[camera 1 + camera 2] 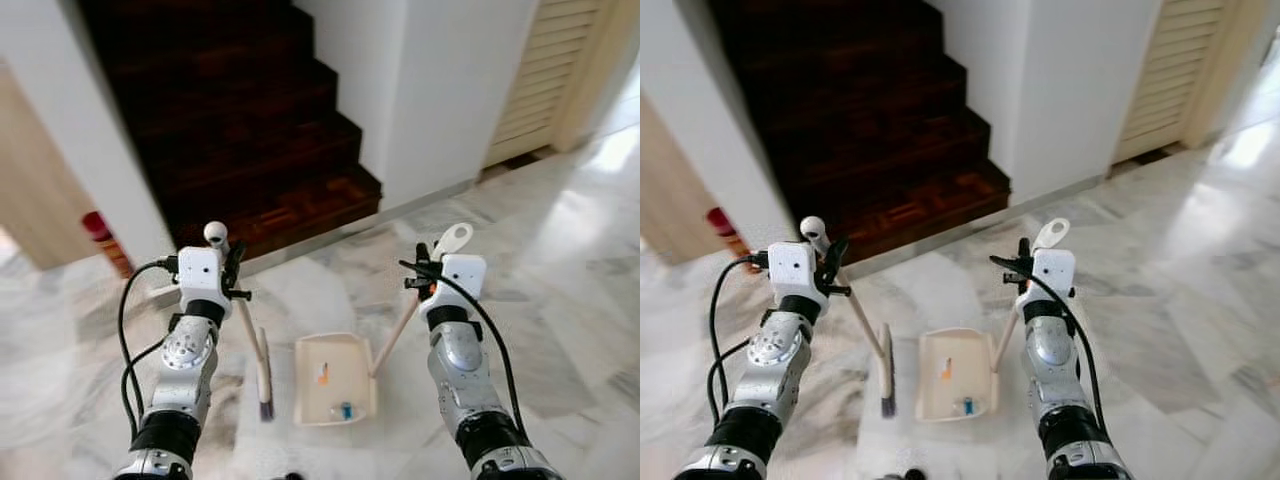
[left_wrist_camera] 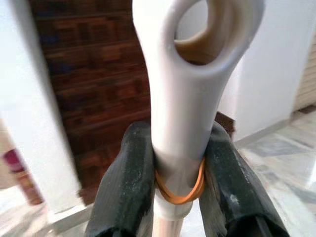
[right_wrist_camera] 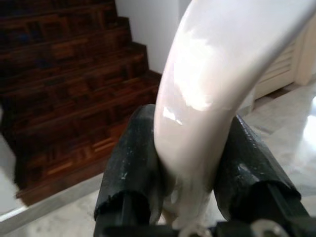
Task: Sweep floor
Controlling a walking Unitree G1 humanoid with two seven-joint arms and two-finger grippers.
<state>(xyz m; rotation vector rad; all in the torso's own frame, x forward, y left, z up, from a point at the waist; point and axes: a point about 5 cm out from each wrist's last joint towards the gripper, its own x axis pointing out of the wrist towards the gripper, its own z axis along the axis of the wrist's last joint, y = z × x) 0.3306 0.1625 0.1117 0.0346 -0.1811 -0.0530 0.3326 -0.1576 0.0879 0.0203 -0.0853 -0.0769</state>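
The left gripper point(image 2: 180, 192) clamped the white broom handle point(image 2: 190, 98) between its two black fingers point(image 2: 126, 187). An orange rubber band point(image 2: 178, 195) ringed the handle at the grip. The handle end carried a hanging hole. Dark wooden stairs point(image 2: 94, 74) and a white wall point(image 2: 269, 74) stood behind.

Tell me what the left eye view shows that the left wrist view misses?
Left eye view: the dustpan on the marble floor holding small bits, the broom head, and the right gripper on the dustpan handle.
Left wrist view: an orange rubber band around the broom handle.
Both: the left gripper clamping that handle, and the dark wooden stairs.
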